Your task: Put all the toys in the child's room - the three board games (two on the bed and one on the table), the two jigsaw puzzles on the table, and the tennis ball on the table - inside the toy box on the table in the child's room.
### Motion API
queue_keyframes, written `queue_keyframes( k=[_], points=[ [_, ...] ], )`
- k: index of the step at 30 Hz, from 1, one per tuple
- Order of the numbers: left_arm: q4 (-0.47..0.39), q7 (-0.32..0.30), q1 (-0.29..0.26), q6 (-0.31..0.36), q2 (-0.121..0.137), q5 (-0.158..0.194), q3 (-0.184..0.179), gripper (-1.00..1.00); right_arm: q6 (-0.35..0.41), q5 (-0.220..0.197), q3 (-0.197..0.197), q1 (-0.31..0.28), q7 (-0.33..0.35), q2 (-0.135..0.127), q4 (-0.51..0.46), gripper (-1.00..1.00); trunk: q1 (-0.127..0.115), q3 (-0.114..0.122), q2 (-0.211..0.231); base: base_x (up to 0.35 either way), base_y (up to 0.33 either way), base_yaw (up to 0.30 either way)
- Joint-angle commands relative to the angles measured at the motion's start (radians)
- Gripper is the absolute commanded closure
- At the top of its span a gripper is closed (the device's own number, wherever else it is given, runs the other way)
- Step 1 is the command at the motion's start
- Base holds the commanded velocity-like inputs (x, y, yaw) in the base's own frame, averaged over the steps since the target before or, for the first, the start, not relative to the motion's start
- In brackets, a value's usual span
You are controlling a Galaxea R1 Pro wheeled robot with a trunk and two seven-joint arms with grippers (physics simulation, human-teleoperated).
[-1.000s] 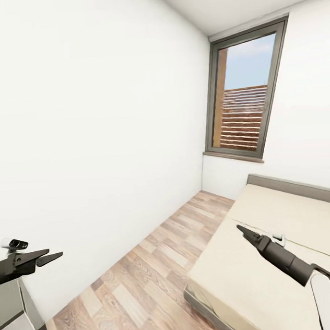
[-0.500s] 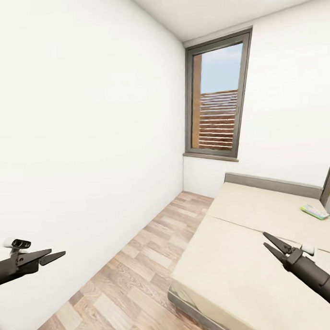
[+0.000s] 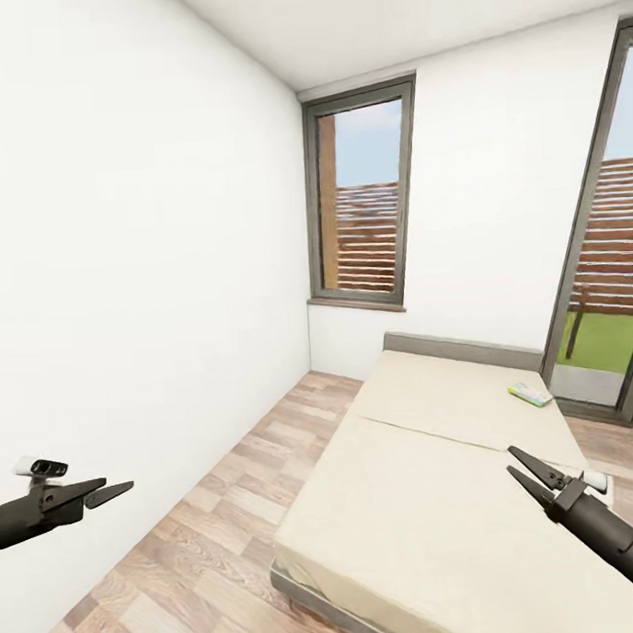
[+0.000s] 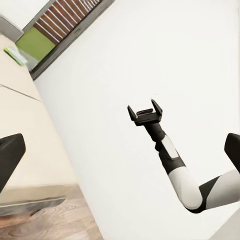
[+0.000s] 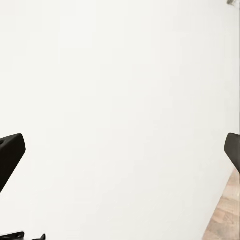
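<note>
left gripper (image 3: pixel 110 492): fingers spread, nothing held; kept raised for transit, judged.
right gripper (image 3: pixel 523 465): fingers parted, empty, held above the bed (image 3: pixel 435 495).
board game (image 3: pixel 530 395): flat pale green-white box, laid near the headboard (image 3: pixel 461 349); pickup not yet begun.
bed surface: plain cream, matte, split by a seam.
floor (image 3: pixel 206 533): wood planks.

Left tool (image 3: pixel 108 492) fingers parted, held forward, right tool (image 3: pixel 524 465) likewise parted, both empty

Pale board game (image 3: pixel 530 395) on bed (image 3: pixel 435 495)
</note>
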Motion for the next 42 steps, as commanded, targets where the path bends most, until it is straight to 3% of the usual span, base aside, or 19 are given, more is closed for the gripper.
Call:
queue_keyframes(
  k=[1, 29, 42],
  points=[
    [0.001, -0.003, -0.001, 0.009, 0.000, 0.005, -0.005, -1.00, 0.004, 0.002, -0.001, -0.001, 0.005, 0.000, 0.000, -1.00, 0.000, 0.001, -0.001, 0.000, -0.333, -0.244],
    [-0.055, -0.003, 0.000, 0.006, -0.017, 0.005, -0.009, -1.00, 0.003, -0.001, -0.002, -0.001, -0.002, 0.003, 0.004, -1.00, 0.000, 0.031, -0.001, 0.000, -0.320, -0.242],
    [-0.056, -0.003, 0.000, 0.006, -0.018, 0.005, -0.010, -1.00, -0.017, 0.004, 0.006, -0.005, -0.016, 0.021, 0.013, -1.00, 0.000, 0.046, -0.001, 0.069, -0.224, -0.221]
  ],
)
